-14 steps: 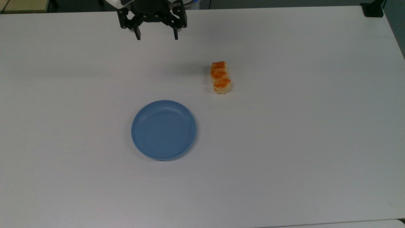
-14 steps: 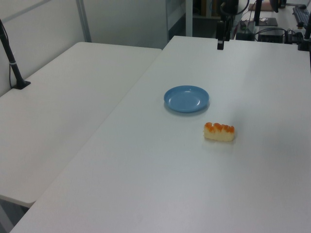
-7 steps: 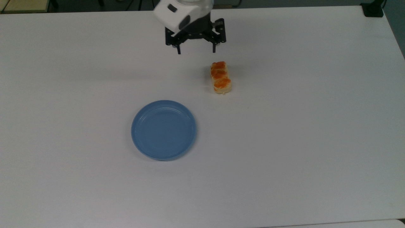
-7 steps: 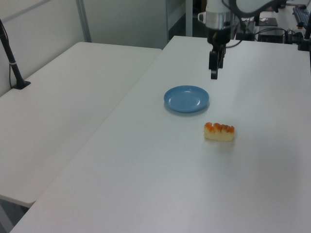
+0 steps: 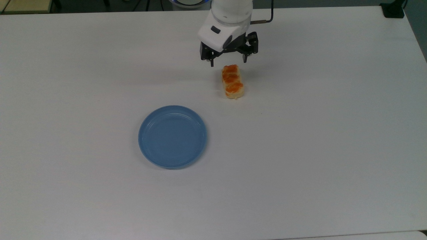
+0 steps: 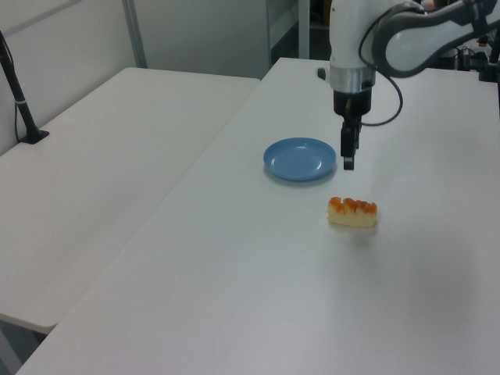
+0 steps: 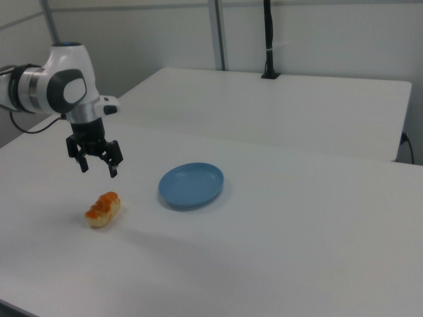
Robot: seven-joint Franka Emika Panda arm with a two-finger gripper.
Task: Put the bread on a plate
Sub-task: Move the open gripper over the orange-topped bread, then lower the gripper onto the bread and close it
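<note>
A white Panda arm hangs its gripper above a white table, fingers spread wide and holding nothing; in the top view the two dark fingertips sit just above the upper end of the bread, one to each side of it, and nothing touches the loaf; the bread lies flat on the table with its long axis running up and down the top view, its orange glazed bumps facing up; the blue plate rests bare on the table, well apart from the bread, toward the top view's lower left; in the left view the gripper points straight down between plate and bread, raised off the table, with the arm bending in from the left view's upper right; in the right view the open gripper hovers above the bread, with clear air between them, and the plate sits to the right view's right of both; a second white table stands alongside at the left view's left, with a dark post clamped at its far edge.
</note>
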